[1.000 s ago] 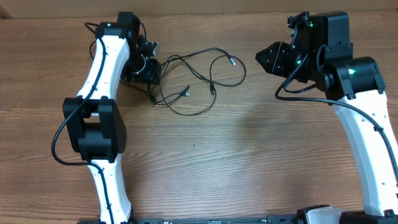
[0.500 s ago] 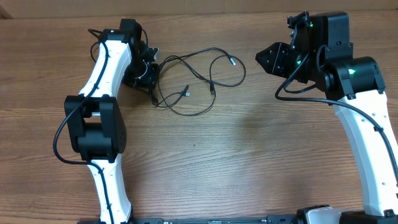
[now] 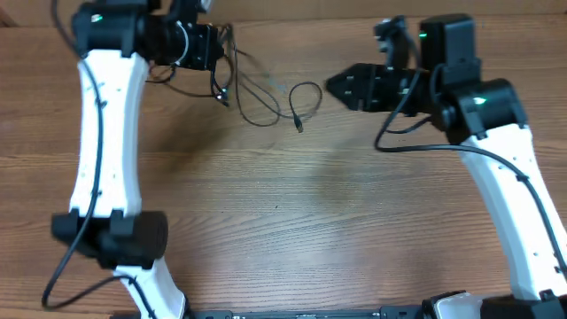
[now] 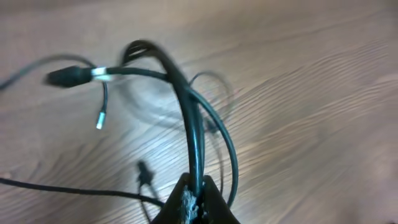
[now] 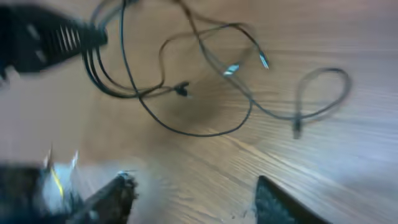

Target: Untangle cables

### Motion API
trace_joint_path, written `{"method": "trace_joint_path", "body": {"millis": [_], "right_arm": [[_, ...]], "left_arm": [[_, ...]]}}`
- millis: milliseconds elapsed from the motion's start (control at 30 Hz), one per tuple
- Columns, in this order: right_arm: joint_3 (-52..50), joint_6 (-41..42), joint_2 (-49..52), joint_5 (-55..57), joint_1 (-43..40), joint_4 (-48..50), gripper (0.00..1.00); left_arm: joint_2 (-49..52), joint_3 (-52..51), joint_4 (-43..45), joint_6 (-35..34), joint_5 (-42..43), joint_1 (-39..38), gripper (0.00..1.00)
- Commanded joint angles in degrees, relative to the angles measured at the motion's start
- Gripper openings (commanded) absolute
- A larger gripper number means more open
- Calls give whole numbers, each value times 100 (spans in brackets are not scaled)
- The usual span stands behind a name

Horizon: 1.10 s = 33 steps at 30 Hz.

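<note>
The cables (image 3: pixel 299 125) are thin black cords in a loose tangle, hanging from my left gripper (image 3: pixel 219 49) near the far edge of the table and trailing right in loops. In the left wrist view, the left gripper (image 4: pixel 196 200) is shut on a bundle of black cables (image 4: pixel 194 124). A silver-banded plug (image 4: pixel 81 75) sticks out to the left. My right gripper (image 3: pixel 332 86) stands open, just right of the tangle and apart from it. In the right wrist view, the cables (image 5: pixel 186 132) lie beyond the open right gripper (image 5: pixel 193 190), with nothing between its fingers.
The wooden table (image 3: pixel 310 221) runs under both arms. The white left arm (image 3: pixel 106 133) rises along the left side and the right arm (image 3: pixel 514 195) along the right. The arms' own thicker black wires hang beside them.
My left gripper has shut on a bundle of cables and lifted it up toward the far edge, dragging the tangle with it. The right gripper has opened and moved left toward the cables.
</note>
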Motion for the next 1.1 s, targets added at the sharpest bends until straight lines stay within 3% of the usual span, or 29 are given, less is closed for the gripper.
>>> {"method": "trace_joint_path", "body": {"millis": [0,167,500,600,833,967,1067], "right_arm": [[120,-376,264,-372,435,295,65],[120,-146,627,-688,1036,1132,75],[120,494,1349,-540,1403,2079,74],[120,494,1709,160,1460,2334,74],[120,474,2197,240,1591,2981,58],[120,476,2284,280,1622,2962,33],[120,529,2284,1034,1563,2590,17]], "left_arm": [[-11,44,-201,-94,551,-11,4],[-11,42,-573,-74,699,-11,4],[-11,42,-898,-74,702,-11,4],[-11,42,-898,-74,704,-11,4],[-11,42,-979,-74,704,-11,4],[-11,42,-984,-74,702,-11,4],[-11,42,-951,-70,699,-2,4]]}}
